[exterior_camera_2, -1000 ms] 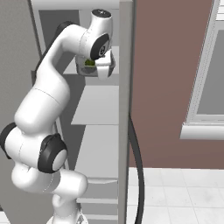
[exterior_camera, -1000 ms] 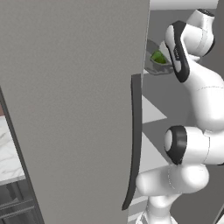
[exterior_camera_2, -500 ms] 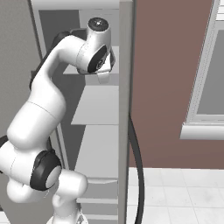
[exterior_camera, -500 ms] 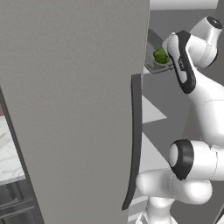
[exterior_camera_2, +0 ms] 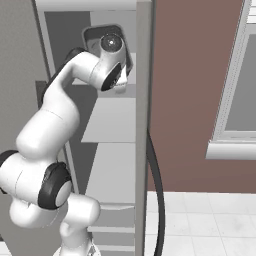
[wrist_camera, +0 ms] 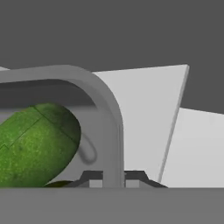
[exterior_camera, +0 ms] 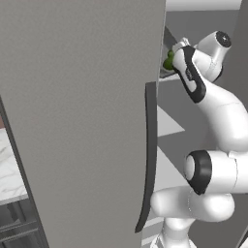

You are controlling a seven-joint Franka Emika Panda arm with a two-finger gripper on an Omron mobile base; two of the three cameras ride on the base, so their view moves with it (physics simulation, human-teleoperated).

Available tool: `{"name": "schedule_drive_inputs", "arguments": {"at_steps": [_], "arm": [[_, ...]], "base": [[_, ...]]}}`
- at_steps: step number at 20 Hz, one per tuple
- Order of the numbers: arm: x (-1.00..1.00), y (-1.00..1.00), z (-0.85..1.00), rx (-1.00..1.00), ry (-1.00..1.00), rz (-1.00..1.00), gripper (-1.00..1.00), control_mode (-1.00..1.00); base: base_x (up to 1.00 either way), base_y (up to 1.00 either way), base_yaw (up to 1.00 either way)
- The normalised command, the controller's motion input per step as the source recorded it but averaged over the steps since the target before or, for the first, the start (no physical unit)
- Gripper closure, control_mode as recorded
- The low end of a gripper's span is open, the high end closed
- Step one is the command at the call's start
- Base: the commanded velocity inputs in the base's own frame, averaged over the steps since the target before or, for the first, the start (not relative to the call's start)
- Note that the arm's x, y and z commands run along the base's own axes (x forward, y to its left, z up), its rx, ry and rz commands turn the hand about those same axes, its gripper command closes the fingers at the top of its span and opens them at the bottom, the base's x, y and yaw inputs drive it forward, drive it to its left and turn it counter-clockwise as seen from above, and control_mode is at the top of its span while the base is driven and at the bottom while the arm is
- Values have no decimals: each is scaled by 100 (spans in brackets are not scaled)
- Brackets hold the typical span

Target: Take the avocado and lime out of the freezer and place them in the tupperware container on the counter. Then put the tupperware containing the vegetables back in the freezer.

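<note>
— Reaches lower into the freezer [exterior_camera_2: 107, 120] than a second ago, with the load carried down along.

— Closest in?

— Gripper [wrist_camera: 113, 177] pinched on the rim of the tupperware container [wrist_camera: 109, 113], fingertips either side of the thin wall. Just past that, one of the vegetables [wrist_camera: 35, 144] lying inside the tub; cannot tell about the second, beyond a darker green sliver underneath.

— Which step, then?

— Last one, by the look of it: putting the filled tub back. Seems held above a pale shelf [wrist_camera: 144, 113], not yet set down.

— Next move?

— Probably lower level onto the shelf, then spread the fingers and back straight out. Keep it flat, or risk rolling the fruit over the rim.

— In the way?

— Open door [exterior_camera: 72, 121] with its dark handle [exterior_camera: 150, 160] close on the left of the arm; right side panel [exterior_camera_2: 144, 100] tight by the wrist. Further off, a strip of marble counter [exterior_camera: 9, 169], a brick-red wall [exterior_camera_2: 185, 90] and a window [exterior_camera_2: 240, 75].
</note>
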Motion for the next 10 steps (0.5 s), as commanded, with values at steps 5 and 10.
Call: {"name": "schedule_drive_inputs", "arguments": {"at_steps": [5,10], "arm": [[62,8,23,0,-4,0,100,-100],[44,7,3,1,0,0,-100,-100]], "base": [[0,0,0],[0,0,0]]}}
